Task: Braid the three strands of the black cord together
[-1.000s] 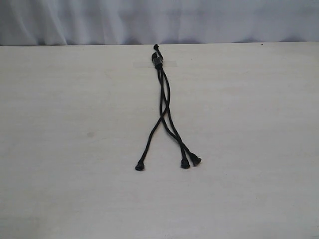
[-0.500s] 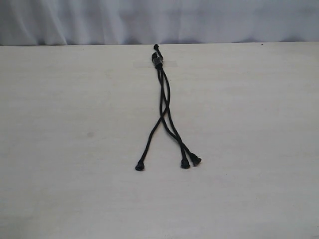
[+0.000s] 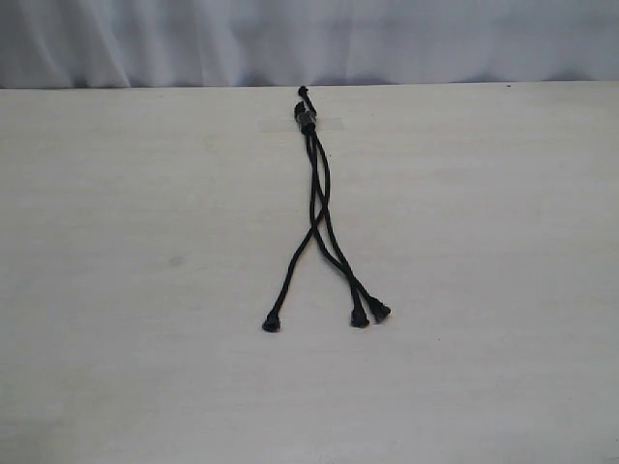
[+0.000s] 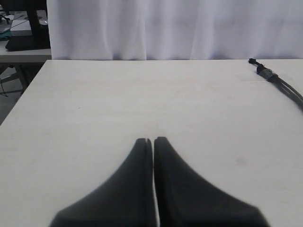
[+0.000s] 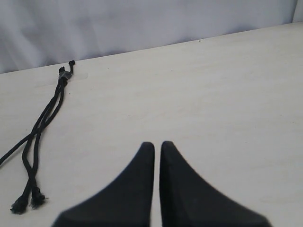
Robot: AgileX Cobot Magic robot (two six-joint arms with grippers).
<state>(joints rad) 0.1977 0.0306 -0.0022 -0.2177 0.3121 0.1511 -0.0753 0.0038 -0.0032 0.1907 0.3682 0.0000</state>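
Note:
The black cord (image 3: pixel 316 188) lies on the pale table, its joined end with a small knot (image 3: pixel 307 118) taped down at the far edge. Its three strands cross near the middle and again nearer the right tips, and fan out toward me, ending in flared tips: one to the left (image 3: pixel 271 324), two close together on the right (image 3: pixel 360 318). The knot end (image 4: pixel 263 71) shows in the left wrist view; the knot (image 5: pixel 63 74) and two tips (image 5: pixel 27 202) show in the right wrist view. My left gripper (image 4: pixel 153 140) and right gripper (image 5: pixel 157 144) are both shut on nothing, well away from the cord. Neither arm appears in the exterior view.
A white curtain (image 3: pixel 309 39) hangs behind the table's far edge. In the left wrist view the table's side edge (image 4: pixel 23 94) drops off, with another desk and clutter (image 4: pixel 19 28) beyond it.

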